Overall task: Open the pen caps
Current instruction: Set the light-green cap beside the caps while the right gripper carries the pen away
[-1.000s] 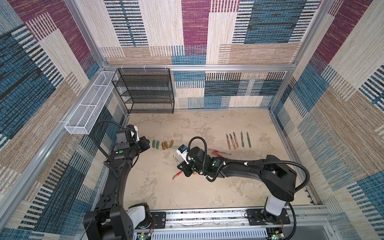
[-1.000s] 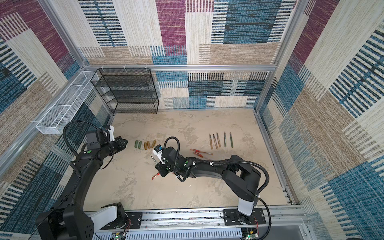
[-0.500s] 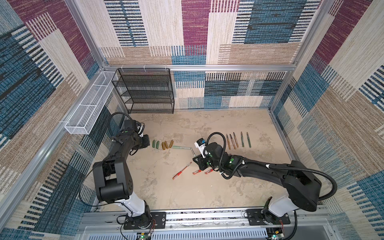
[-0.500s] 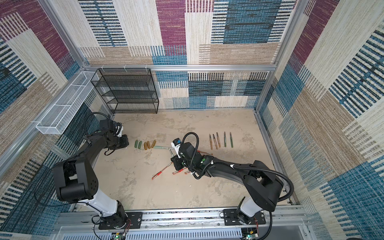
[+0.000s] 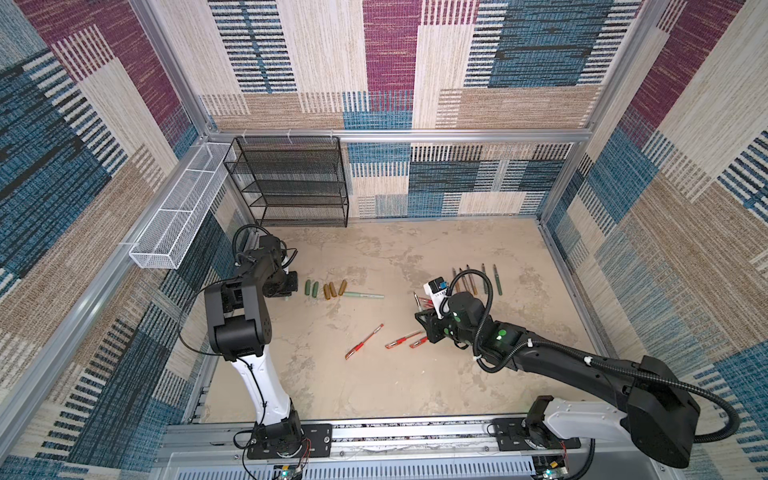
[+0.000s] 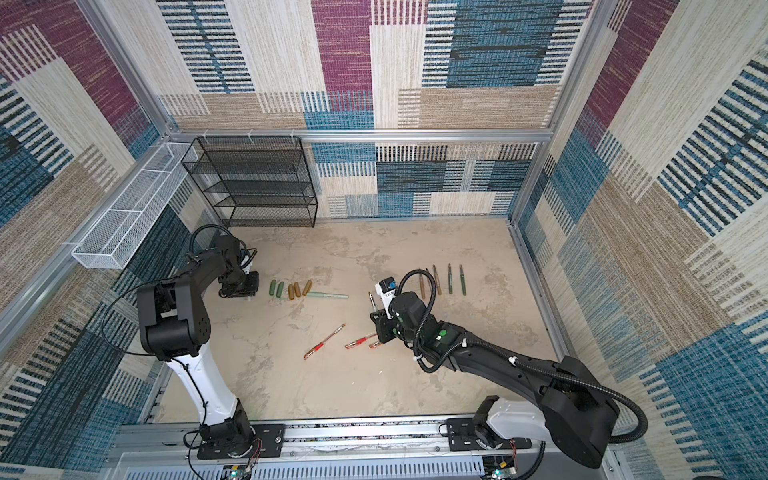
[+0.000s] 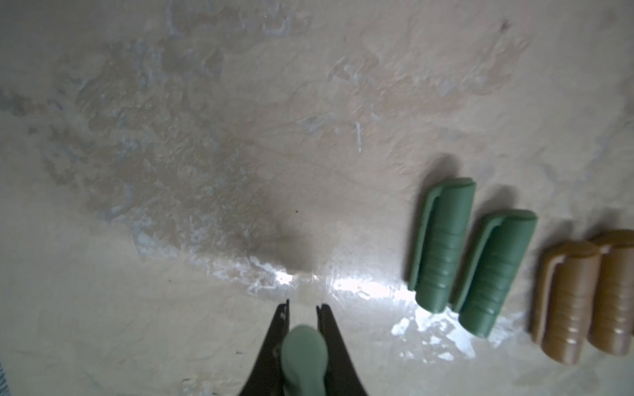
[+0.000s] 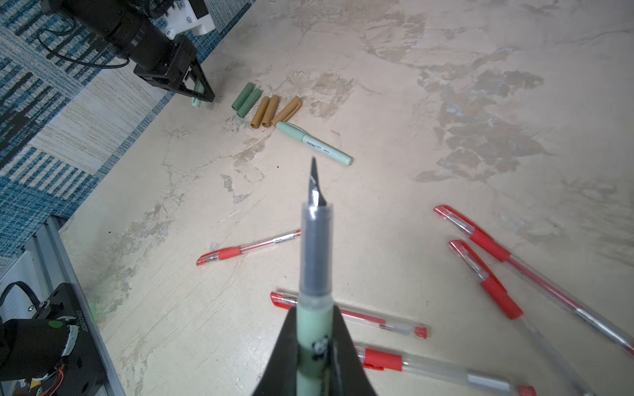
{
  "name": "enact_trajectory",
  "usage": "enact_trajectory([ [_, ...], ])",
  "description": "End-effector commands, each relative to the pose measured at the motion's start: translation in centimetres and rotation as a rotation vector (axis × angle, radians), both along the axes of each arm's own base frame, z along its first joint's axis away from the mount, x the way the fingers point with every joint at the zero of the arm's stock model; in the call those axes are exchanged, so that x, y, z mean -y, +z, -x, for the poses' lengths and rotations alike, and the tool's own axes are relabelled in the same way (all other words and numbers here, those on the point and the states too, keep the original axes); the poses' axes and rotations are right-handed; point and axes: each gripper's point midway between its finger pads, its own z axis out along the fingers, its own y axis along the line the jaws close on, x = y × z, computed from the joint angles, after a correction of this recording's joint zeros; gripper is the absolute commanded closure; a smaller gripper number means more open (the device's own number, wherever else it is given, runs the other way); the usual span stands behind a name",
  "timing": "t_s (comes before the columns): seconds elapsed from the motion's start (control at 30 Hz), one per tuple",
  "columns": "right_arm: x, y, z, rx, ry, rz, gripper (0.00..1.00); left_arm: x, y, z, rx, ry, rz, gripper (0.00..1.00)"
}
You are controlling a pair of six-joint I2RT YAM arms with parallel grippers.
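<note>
The right hand (image 8: 315, 308), pinching an uncapped mint pen (image 8: 315, 257), has swung from mid-frame toward the bare barrels (image 5: 497, 280) at right, while the left hand (image 7: 302, 305) stays pinching a mint cap (image 7: 303, 353) left of the pen caps (image 5: 332, 289) row (1 more opened, I'd say, both halves awaiting set-down).

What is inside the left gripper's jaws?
A pale mint plastic pen cap, pinched between the left gripper's black fingers. The left wrist view shows its rounded end; the right wrist view shows one end poking out. Its middle is covered by the fingers.
</note>
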Motion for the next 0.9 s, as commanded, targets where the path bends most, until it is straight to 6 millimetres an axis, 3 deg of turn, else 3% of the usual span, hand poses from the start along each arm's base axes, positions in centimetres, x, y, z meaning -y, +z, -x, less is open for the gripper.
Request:
enact_trajectory([
  [0.0, 1.5, 0.8, -0.2, 0.036, -0.064, -0.002, 1.0, -0.3, -0.3, 0.0, -0.044, -0.046, -0.019, 0.86],
  [0.27, 3.9, 1.8, 0.4, 0.072, -0.129, -0.05, 1.0, -0.4, -1.6, -0.6, -0.086, -0.069, -0.016, 0.82],
  [0.53, 5.2, 2.6, 0.6, 0.106, -0.177, -0.08, 1.0, -0.9, -0.9, -0.5, -0.064, -0.059, -0.051, 0.65],
  [0.7, 5.1, 2.8, 0.5, 0.103, -0.172, -0.068, 1.0, -0.7, 1.6, -0.5, -0.003, -0.05, -0.053, 0.62],
  [0.87, 5.4, 2.6, -0.1, 0.104, -0.183, -0.029, 1.0, 0.5, 5.8, 0.2, 0.112, -0.054, -0.036, 0.59],
])
